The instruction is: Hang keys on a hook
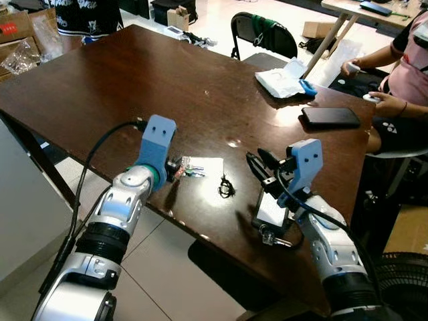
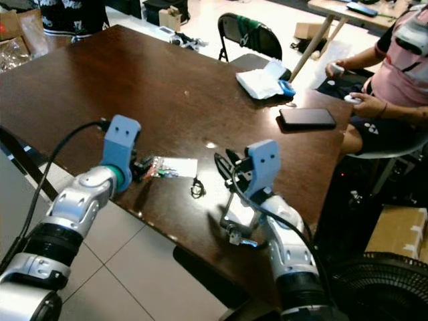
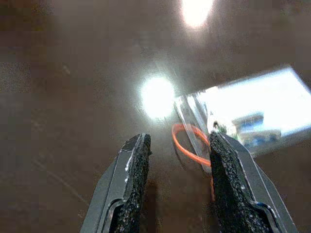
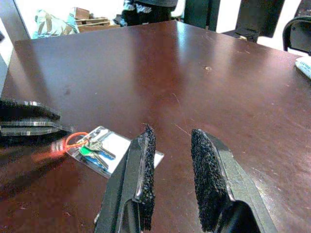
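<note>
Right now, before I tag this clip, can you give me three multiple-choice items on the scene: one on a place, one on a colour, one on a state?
1. Where do the keys lie?
A. on the chair
B. on the table, just ahead of the left gripper
C. in a person's hand

2. What colour is the ring on the keys?
A. orange-red
B. yellow
C. white

3. How do the right gripper jaws stand?
A. shut on the keys
B. shut on the phone
C. open, holding nothing

B: both head views show them by the left gripper.
A: both wrist views show the loop's colour.
C: there is a bare gap between the pads.
</note>
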Available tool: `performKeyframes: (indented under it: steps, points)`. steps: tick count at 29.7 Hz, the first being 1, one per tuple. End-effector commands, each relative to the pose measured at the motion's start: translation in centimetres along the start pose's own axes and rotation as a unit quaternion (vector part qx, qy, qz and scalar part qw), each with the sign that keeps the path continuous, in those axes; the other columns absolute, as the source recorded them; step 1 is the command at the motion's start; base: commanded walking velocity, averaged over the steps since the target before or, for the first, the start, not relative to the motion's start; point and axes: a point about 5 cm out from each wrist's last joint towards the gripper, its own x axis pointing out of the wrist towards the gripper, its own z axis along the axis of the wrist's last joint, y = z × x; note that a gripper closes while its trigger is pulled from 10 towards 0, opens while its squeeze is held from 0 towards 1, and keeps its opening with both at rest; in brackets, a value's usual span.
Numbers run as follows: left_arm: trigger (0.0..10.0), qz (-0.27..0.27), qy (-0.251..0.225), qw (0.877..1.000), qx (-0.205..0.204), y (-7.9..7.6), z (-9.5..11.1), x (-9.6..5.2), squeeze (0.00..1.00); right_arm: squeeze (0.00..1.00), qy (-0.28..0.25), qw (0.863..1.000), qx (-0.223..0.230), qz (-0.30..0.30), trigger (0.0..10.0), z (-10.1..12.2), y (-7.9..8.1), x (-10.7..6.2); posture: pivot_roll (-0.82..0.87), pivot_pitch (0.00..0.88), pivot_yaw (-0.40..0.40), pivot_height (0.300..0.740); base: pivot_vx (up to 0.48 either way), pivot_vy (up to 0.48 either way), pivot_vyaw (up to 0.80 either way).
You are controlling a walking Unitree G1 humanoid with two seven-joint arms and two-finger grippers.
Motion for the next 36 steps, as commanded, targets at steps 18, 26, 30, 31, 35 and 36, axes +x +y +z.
performKeyframes:
  steps: [18,26,30,31,35,36]
  points:
    - [10.0,-0.032,-0.010,0.998,-0.055,-0.5,1.2,-0.8,0.00,0.00,0.016,1.000,0.005,0.002,10.0,-0.9,0.1,-0.8,0.05,0.234,0.075,0.740,0.000,0.000,0.00]
    - [10.0,-0.072,-0.017,0.997,-0.029,-1.2,1.7,-2.8,0.00,0.00,0.014,1.000,0.009,0.000,10.0,-1.1,0.3,-0.8,0.07,0.230,0.089,0.740,0.000,0.000,0.00]
    - [10.0,-0.079,0.004,0.997,-0.016,-3.0,0.2,-3.3,0.00,0.00,0.014,1.000,0.009,-0.001,10.0,-1.1,0.4,-0.8,0.06,0.222,0.089,0.740,0.000,0.000,0.00]
    - [10.0,-0.079,0.006,0.997,-0.016,-3.4,0.0,-3.4,0.00,0.00,0.014,1.000,0.009,-0.001,10.0,-1.1,0.4,-0.8,0.06,0.222,0.089,0.740,0.000,0.000,0.00]
    - [10.0,-0.068,0.016,0.997,-0.015,-4.4,-0.5,-3.5,0.00,0.00,0.014,1.000,0.008,-0.002,10.0,-1.1,0.3,-0.8,0.06,0.213,0.090,0.740,0.000,0.000,0.00]
    - [10.0,-0.068,0.016,0.997,-0.015,-4.4,-0.5,-3.5,0.00,0.00,0.014,1.000,0.008,-0.002,10.0,-1.1,0.3,-0.8,0.06,0.213,0.090,0.740,0.000,0.000,0.00]
